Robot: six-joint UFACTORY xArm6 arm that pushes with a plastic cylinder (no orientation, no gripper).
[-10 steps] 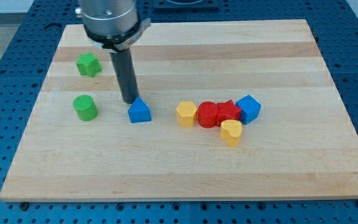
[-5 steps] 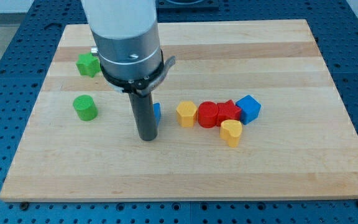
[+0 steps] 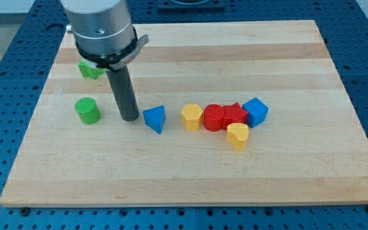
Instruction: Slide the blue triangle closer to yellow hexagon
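The blue triangle (image 3: 155, 119) lies on the wooden board (image 3: 184, 166) near the middle, a short gap to the left of the yellow hexagon (image 3: 191, 117). My tip (image 3: 130, 118) rests on the board just left of the blue triangle, a small gap from it. The rod rises from there to the arm's grey wrist at the view's top left.
A red cylinder (image 3: 213, 118), a red star (image 3: 234, 114), a blue cube (image 3: 255, 112) and a yellow heart (image 3: 237, 136) cluster right of the hexagon. A green cylinder (image 3: 87, 110) is left of my tip. A green star (image 3: 87, 69) is partly hidden behind the arm.
My tip went from above the triangle, down past its front, then back to its left side. The blue triangle has shifted right, closer to the yellow hexagon, and turned.
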